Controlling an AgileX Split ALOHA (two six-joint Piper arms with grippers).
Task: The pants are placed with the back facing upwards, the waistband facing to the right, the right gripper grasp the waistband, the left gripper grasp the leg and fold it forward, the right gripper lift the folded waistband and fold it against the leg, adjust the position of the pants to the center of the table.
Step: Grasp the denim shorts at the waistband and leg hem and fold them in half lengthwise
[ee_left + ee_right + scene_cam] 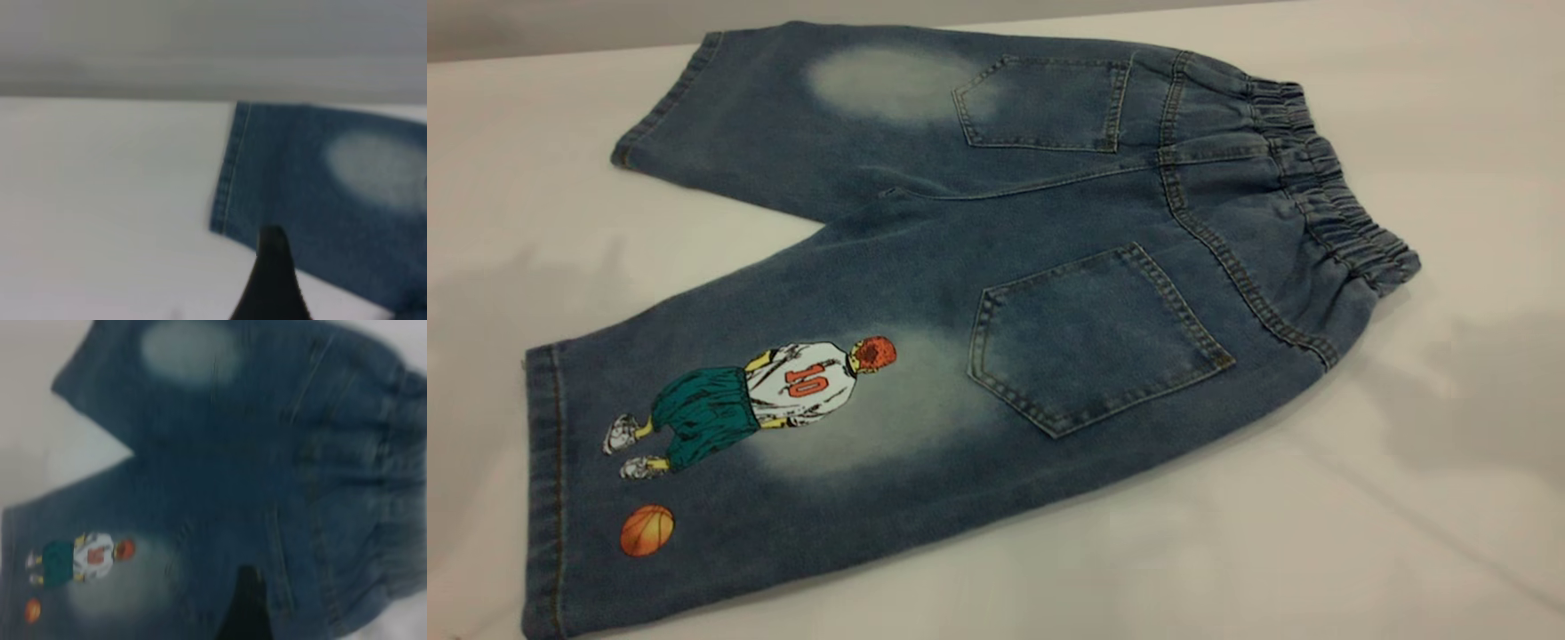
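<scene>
Pants flat on table, unfolded, waistband right; nothing grasped yet, can't tell either gripper's finger state.

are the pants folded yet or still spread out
Spread flat, unfolded: the pants lie back up on the table, both legs splayed apart, both back pockets showing, waistband at the right.

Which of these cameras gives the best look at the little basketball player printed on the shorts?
The exterior view: the player print is sharp there, down to the number 10 shirt and the orange ball. The right wrist view shows the same print small and blurred. The left wrist view shows only a plain hem, no print.
</scene>
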